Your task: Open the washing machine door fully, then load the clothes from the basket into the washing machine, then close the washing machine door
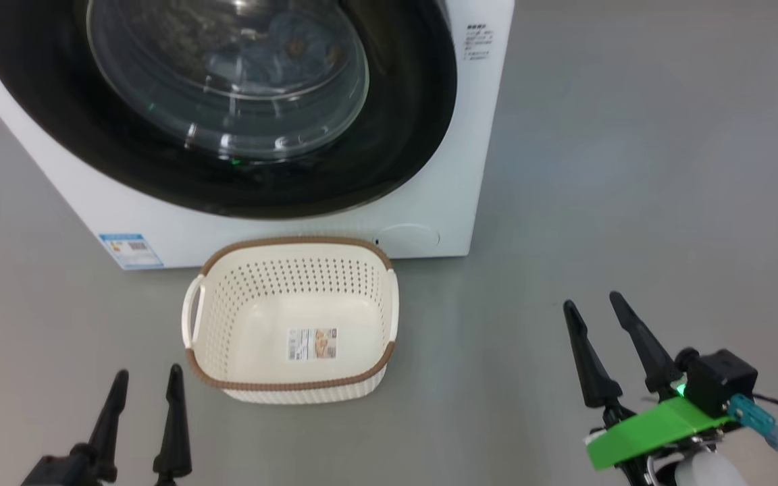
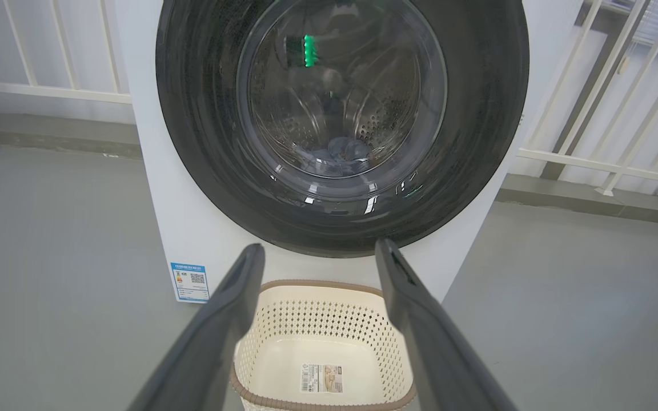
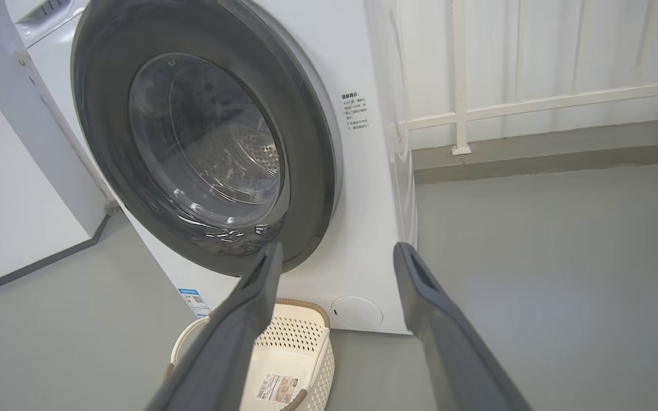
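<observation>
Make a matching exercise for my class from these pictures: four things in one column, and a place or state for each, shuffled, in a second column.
Things
1. door
2. basket
3. clothes
4. blue label

Places and states
A. on the washer's lower corner
B. inside the drum
C. empty, on the floor
D. shut

Pairs: 1-D, 2-C, 3-B, 4-A
</observation>
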Motion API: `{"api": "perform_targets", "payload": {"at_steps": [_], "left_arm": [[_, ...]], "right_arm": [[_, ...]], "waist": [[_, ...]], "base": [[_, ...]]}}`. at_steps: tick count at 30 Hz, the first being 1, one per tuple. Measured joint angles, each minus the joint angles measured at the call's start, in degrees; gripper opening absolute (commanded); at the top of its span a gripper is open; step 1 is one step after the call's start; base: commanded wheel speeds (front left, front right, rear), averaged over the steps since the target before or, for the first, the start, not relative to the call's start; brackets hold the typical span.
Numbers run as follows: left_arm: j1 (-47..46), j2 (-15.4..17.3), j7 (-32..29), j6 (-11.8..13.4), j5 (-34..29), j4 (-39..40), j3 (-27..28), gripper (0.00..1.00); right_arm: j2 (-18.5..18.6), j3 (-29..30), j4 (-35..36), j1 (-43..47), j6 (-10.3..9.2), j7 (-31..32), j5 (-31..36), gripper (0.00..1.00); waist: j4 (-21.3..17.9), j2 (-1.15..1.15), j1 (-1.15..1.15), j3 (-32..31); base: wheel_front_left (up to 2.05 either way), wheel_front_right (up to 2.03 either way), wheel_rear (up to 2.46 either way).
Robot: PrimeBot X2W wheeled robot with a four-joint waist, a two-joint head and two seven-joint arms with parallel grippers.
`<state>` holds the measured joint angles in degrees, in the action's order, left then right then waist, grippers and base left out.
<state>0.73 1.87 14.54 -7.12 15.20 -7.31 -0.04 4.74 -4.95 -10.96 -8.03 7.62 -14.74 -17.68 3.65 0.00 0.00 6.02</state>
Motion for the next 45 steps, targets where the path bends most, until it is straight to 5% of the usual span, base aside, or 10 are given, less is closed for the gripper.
{"api": "perform_targets", "payload": {"at_steps": [21,45], "left_arm": [[5.25,0.14,-0.01,2.42,-1.83,2.24,0.47,1.00],[7.00,0.19,-0.01,2.92,-5.26,2.79,-1.15,1.00]], "right_arm": [[-1.79,4.15,3.50,9.32,0.00,0.00,1.42,1.00],[-2.01,5.02,3.38,9.49,0.00,0.00,5.17,1.00]], "waist": [[-1.76,0.00,0.00,-5.35],[-1.82,0.00,0.00,-5.99]], "base": [[0.00,0.00,0.00],[0.00,0.00,0.00]]}}
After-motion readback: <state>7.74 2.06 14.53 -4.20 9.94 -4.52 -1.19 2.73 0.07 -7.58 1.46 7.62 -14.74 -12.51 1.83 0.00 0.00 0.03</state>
